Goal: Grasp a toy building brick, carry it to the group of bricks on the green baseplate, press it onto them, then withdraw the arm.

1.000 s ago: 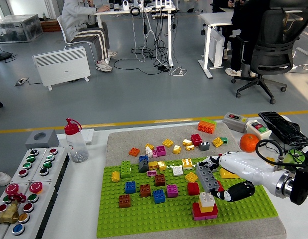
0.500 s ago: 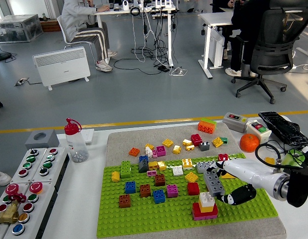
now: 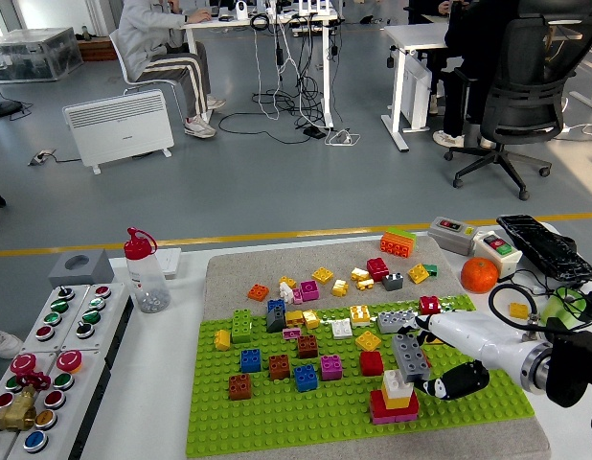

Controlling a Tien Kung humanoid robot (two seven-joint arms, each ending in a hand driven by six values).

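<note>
right arm [image 3: 564, 369]: cut off by the frame's right edge, I see only the forearm.
grey brick [image 3: 411, 356]: lower end in view, right by the top of the stack; I can't tell whether it touches the stack [image 3: 395, 395].
fingers [image 3: 459, 379]: grip contact too small to judge.
left arm: out of frame.

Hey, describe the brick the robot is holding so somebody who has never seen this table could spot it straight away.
Start at the green studded baseplate and go to its right end, where the robot's white and black right hand reaches in. There, a long grey toy brick is held tilted, just above a small stack of red, yellow and white bricks. It is the only brick lifted off the plate.
</note>
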